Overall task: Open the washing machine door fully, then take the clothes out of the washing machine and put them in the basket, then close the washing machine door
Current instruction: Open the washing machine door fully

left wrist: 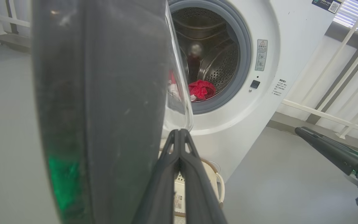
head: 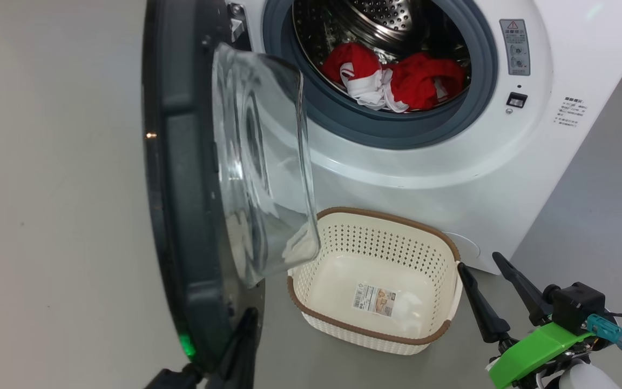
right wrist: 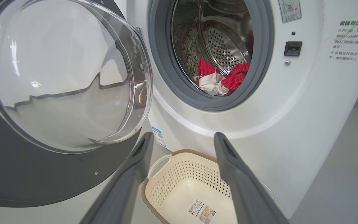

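Head view: basket [head: 397, 218] partly behind door [head: 187, 189]

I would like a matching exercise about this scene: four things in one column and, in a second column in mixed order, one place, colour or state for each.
Column one:
1. clothes
2. basket
3. left claw
4. right claw

Column two:
A. open
B. cream with a brown rim
C. inside the washing machine
D. shut

Pairs: 1-C, 2-B, 3-D, 4-A

One washing machine [head: 424, 167], one door [head: 181, 162], one basket [head: 392, 217].
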Motion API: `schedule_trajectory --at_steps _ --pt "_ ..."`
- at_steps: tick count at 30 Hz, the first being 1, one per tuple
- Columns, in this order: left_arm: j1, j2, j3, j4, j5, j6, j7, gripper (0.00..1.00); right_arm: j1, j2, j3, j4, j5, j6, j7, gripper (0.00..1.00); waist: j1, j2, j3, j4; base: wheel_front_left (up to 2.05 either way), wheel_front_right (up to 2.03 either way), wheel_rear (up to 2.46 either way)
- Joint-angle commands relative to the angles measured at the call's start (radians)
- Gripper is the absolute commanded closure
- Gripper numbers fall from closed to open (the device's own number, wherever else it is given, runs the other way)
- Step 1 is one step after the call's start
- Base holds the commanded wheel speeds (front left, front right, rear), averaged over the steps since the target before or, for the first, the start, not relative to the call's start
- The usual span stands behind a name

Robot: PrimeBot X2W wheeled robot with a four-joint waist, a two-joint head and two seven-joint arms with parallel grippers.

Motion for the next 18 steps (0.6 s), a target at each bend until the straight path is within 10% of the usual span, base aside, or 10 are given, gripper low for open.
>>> schedule_trajectory --at_steps 1,18 --pt "-0.023 0.006 0.067 -0.018 -0.006 0.02 -0.005 1.0 -0.012 -0.012 0.019 -0.027 -0.002 0.005 -0.009 0.0 0.0 -0.0001 0.002 0.002 0.0 0.0 0.0" --pt "-0.052 0.009 0.411 0.014 0.024 0.002 -0.005 1.0 -0.024 -0.019 0.027 -0.033 -0.003 0.005 -0.009 0.0 0.0 -0.0001 0.027 -0.005 0.0 0.0 0.0"
